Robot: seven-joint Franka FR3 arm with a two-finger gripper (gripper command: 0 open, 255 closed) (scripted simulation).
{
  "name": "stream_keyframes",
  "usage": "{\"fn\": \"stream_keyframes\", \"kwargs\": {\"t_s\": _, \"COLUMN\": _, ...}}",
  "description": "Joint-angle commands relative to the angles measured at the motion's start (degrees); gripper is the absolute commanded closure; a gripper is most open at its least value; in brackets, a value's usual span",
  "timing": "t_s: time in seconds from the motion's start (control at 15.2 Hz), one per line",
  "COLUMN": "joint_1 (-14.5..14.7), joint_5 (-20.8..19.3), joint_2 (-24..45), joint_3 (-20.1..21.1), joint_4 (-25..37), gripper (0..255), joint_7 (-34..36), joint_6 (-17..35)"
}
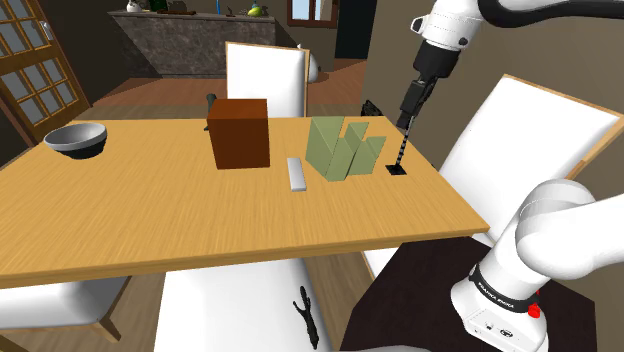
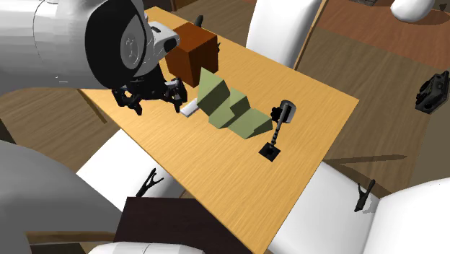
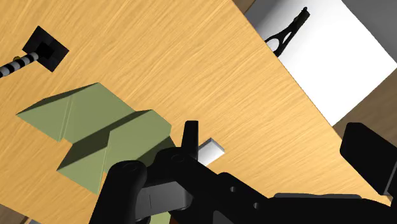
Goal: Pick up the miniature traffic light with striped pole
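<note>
Black tool (image 2: 155,103), jaws apart and empty, above wood-grain table (image 2: 216,166); striped-pole traffic light (image 2: 284,114), square black foot.

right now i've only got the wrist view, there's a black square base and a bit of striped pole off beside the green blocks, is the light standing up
observer: yes, the traffic light stands upright on the table, with its dark head on top of the pole.
operator: anything past the green blocks
observer: a brown box, on the far side of the green blocks from the light.
operator: what else is on the table
observer: a grey bowl near the table's end at the shoulder view's left, beyond the box.
</note>
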Motion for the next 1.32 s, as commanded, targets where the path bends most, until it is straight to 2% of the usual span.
{"fn": "stream_keyframes", "kwargs": {"t_s": 0.0, "joint_1": 0.0, "joint_5": 0.0, "joint_2": 0.0, "joint_3": 0.0, "joint_4": 0.0, "gripper": 0, "joint_7": 0.0, "joint_6": 0.0}}
{"fn": "stream_keyframes", "kwargs": {"t_s": 0.59, "joint_1": 1.11, "joint_5": -11.17, "joint_2": 5.59, "joint_3": -13.05, "joint_4": -0.3, "gripper": 0, "joint_7": -27.04, "joint_6": 0.45}}
{"fn": "stream_keyframes", "kwargs": {"t_s": 0.92, "joint_1": 2.09, "joint_5": -16.71, "joint_2": 12.41, "joint_3": -19.73, "joint_4": 2.84, "gripper": 0, "joint_7": -41.65, "joint_6": 2.49}}
{"fn": "stream_keyframes", "kwargs": {"t_s": 1.25, "joint_1": 3.56, "joint_5": -20.51, "joint_2": 21.32, "joint_3": -25.81, "joint_4": 7.98, "gripper": 0, "joint_7": -56.0, "joint_6": 5.56}}
